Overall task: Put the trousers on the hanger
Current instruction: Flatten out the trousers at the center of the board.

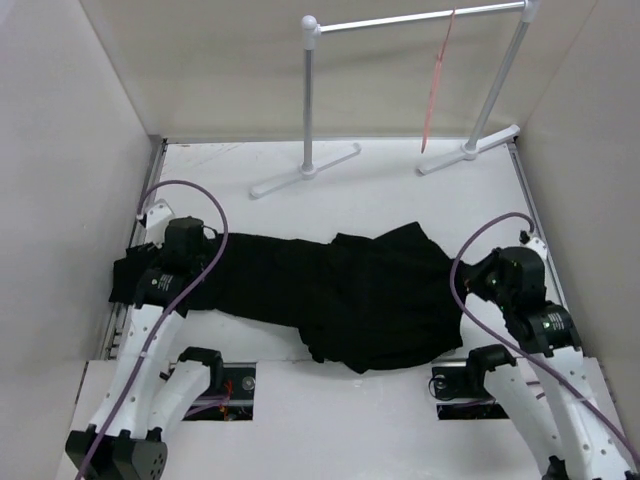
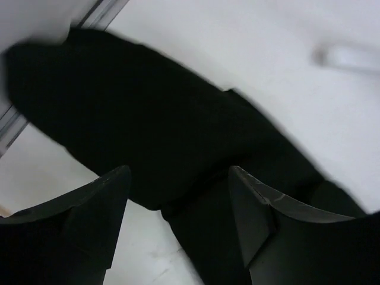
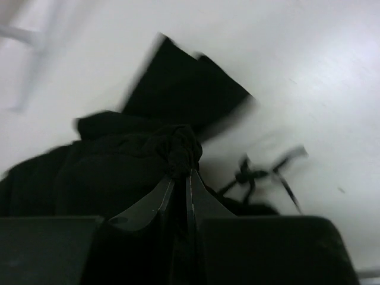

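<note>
Right wrist view: the right hand (image 3: 181, 178) is pinching a bunched knot of soft black trousers (image 3: 119, 166); left wrist view: the left hand (image 2: 178, 178) is hovering spread over smooth cloth.

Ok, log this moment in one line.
left gripper open over trousers | right gripper shut on trousers | hanger on rail

The top external camera sits high above and behind the two arm bases (image 1: 110, 450) at the lower corners of its frame. It faces down and forward from a distance, covering the white tabletop (image 1: 400, 190) up to the white-and-grey tubular garment rail (image 1: 309, 100) at the upper edge. Each wrist camera looks along its own fingers from close range: the left gripper (image 2: 178, 175) fills the lower frame, the right gripper (image 3: 181, 178) the lower centre. All three views share the black soft fabric trousers (image 1: 340, 290) and the tabletop beneath.
</note>
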